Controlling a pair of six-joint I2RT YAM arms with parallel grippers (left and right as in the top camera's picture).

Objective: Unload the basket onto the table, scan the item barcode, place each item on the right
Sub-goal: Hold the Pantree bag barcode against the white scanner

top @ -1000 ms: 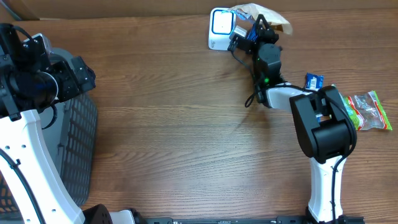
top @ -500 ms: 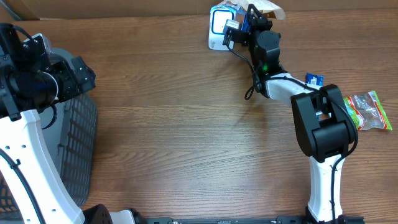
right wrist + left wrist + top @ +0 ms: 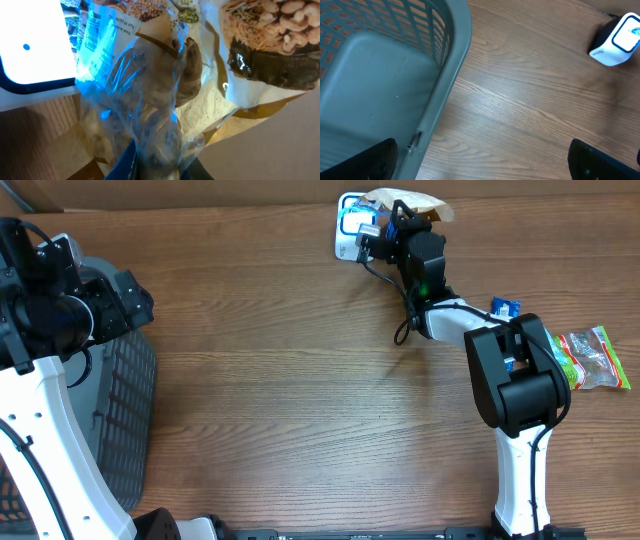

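Counter (image 3: 280, 360) of brown wood grain fills the overhead view, with a tan strip along its far edge. A grey mesh basket (image 3: 135, 410) stands at the left edge. A white scanner (image 3: 350, 225) with a blue-rimmed window sits at the far middle. A small blue packet (image 3: 504, 308) and a green-edged clear bag (image 3: 590, 360) lie at the right, near the right arm's base.

The right arm stretches from the near right toward the far middle. The right gripper (image 3: 388, 228) is clamped on a crinkled snack bag (image 3: 165, 75) printed with nuts. The bag is held up against the scanner's window, partly covering it.

The left arm is raised over the basket at the left. The left gripper (image 3: 485, 167) has its jaws wide apart, holding nothing, above the basket's rim and the bare wood.
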